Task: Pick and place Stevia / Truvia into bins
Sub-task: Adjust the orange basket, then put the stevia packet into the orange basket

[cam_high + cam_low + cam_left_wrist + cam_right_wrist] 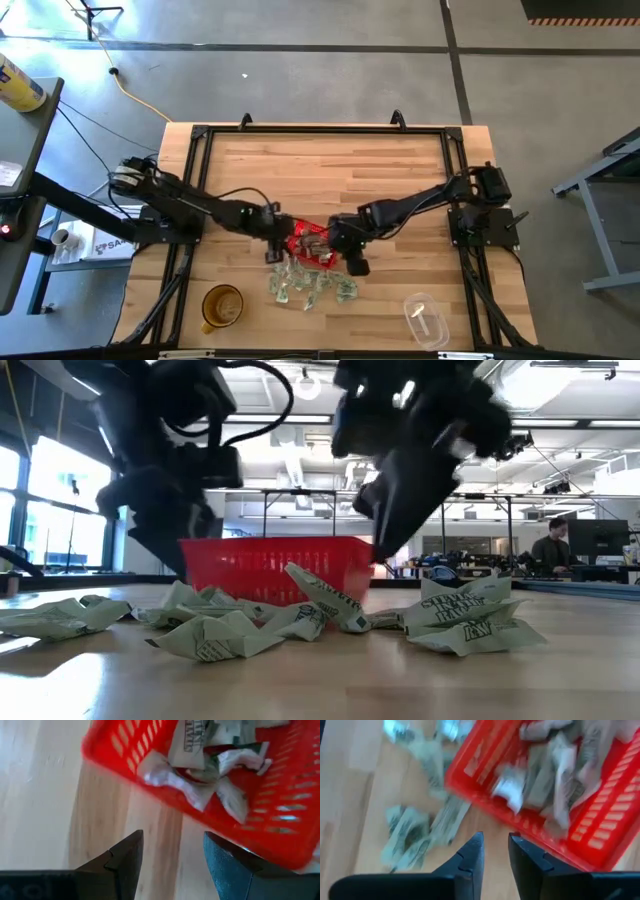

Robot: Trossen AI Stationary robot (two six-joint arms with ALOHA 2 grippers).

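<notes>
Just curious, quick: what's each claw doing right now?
Left gripper: open, empty, beside the red basket.
Right gripper: slightly open, holding nothing.

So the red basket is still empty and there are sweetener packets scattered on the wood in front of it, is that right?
Not quite. The red basket already holds several packets, as the right wrist view shows. The rest stands: sweetener packets do lie scattered on the wood in front of it.

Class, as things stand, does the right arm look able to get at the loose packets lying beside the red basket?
Probably yes: the right tool hangs just above the packets, with nothing between them.
</notes>
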